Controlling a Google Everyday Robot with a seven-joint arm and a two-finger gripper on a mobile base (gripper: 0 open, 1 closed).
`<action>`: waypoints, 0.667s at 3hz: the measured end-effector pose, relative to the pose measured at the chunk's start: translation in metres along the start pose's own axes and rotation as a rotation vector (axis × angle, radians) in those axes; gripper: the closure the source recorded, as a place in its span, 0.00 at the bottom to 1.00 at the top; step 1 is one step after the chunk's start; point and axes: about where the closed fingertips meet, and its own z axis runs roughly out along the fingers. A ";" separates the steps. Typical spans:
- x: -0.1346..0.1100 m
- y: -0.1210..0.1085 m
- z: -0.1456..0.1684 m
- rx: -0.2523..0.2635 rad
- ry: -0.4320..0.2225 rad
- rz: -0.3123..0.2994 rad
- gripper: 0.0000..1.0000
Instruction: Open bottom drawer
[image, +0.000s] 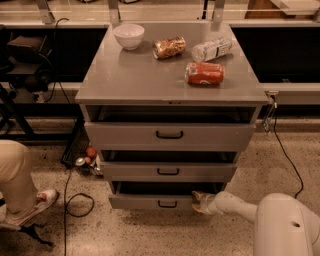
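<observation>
Materials and finishes

The gripper (200, 202), in smooth off-white plastic-looking casing, is sitting at the right end of the bottom drawer (142, 201), whose grey metal front is showing a matt finish; its black handle (167, 204), left of the gripper, is looking dull. Above the gripper, the satin cabinet top (140, 75) is carrying a glossy white bowl (129, 36) and a shiny red can (205, 73). Beneath the gripper, speckled floor (150, 232) is looking dull.
</observation>
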 end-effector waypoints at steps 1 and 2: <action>0.000 0.000 0.000 0.000 0.000 0.000 0.63; -0.002 0.002 0.002 -0.003 -0.003 0.000 0.33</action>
